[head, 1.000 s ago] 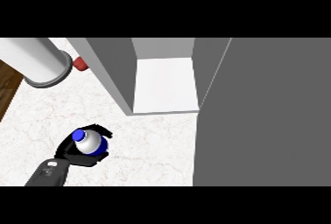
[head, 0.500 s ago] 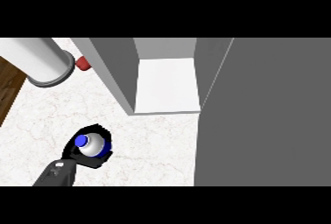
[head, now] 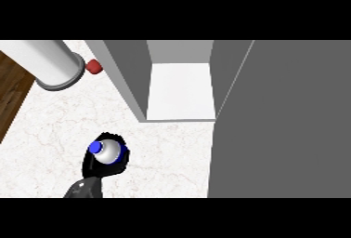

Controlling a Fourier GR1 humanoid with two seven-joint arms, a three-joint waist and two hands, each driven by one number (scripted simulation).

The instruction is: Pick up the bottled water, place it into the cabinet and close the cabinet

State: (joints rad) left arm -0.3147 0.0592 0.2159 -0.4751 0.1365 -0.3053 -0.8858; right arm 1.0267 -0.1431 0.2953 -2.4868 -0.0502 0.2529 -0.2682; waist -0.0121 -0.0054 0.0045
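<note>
- Head view, at nine to ten o'clock: a strip of brown wooden floor point(head: 12, 88) borders the white marble counter point(head: 61, 125).
- At about eleven o'clock a pale cylinder with a grey rim point(head: 51, 65) stands on the counter, with a small red object point(head: 94, 67) just beside it, against the cabinet's outer wall.
- At seven o'clock one hand point(head: 96, 166) shows, its black fingers curled round the bottled water point(head: 106, 152). It is grasping the bottle, which appears upright, with the blue cap facing the camera. The forearm enters at the lower edge on the left side, so I judge it the left hand, though that is not certain.
- At twelve o'clock the cabinet point(head: 130, 74) is open, showing its white inner floor.
- From one to five o'clock the grey cabinet door point(head: 281, 121) fills the right side, swung open.
- The opening lies toward one o'clock from the held bottle, well apart, so the move should carry it forward and rightward.
- The right hand is not in view.
</note>
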